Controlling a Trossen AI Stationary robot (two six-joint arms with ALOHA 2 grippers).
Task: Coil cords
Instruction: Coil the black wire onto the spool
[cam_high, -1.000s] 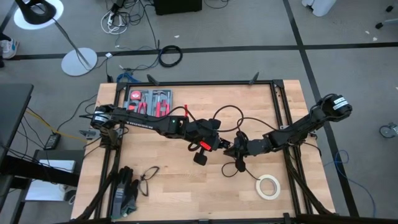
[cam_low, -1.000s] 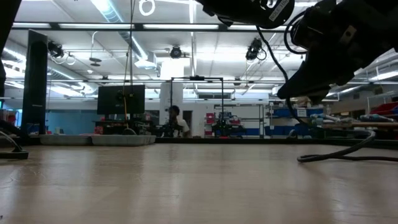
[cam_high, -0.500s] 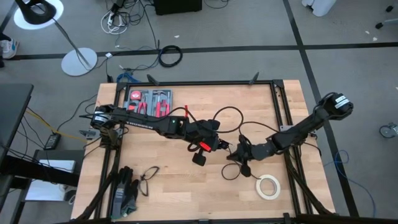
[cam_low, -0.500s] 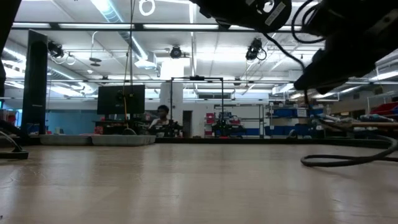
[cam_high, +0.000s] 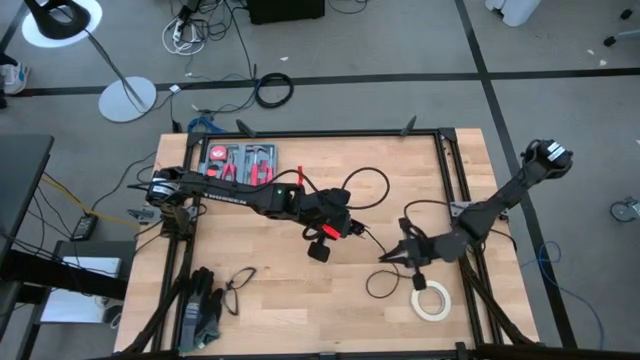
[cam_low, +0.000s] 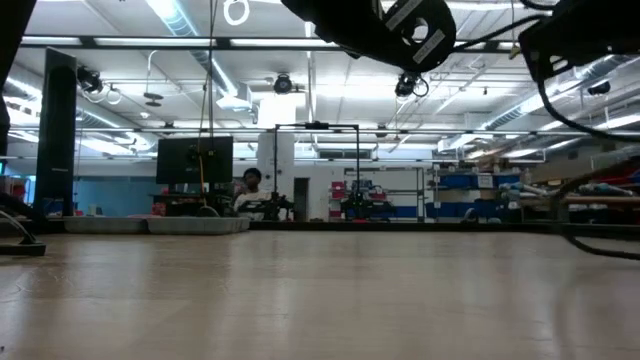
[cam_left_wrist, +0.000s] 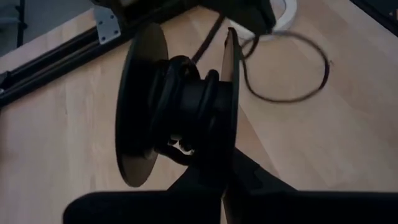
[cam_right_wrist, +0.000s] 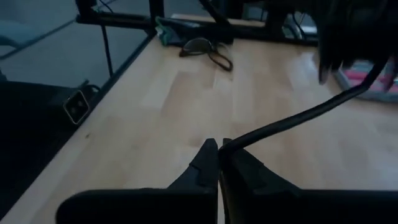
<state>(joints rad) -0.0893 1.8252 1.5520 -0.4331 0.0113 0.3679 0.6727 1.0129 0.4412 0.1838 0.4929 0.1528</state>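
The thin black cord (cam_high: 372, 200) is lying in slack, rubbery curves across the middle of the pale wooden surface (cam_high: 260, 310), arching in a loop at the far side, running between the two arms, and ending in a round loop (cam_high: 381, 285) on the near right, just beside the cream-white tape roll (cam_high: 431, 299), a flat smooth ring. In the left wrist view several turns of the cord are sitting wound around the hub of a black spool (cam_left_wrist: 180, 118) with two thin, disc-shaped flanges, and the left pincer (cam_high: 327, 232) is holding that spool at the centre of the surface with its fingers fully closed on it; a small red part is showing beside it in the high view. The right pincer (cam_high: 392, 256) is held high over the right half of the surface, its two dark, wedge-shaped fingers (cam_right_wrist: 208, 163) pressed together on the cord, which is stretching taut and straight away from the tips in the right wrist view. At the far left an open tool case (cam_high: 240, 162) is showing red-handled tools. On the near left a pair of glasses (cam_high: 236, 285) with a thin dark frame is lying next to a dark, crumpled pair of gloves (cam_high: 203, 308). In the low view a person (cam_low: 252, 195) is sitting far off in the room behind.
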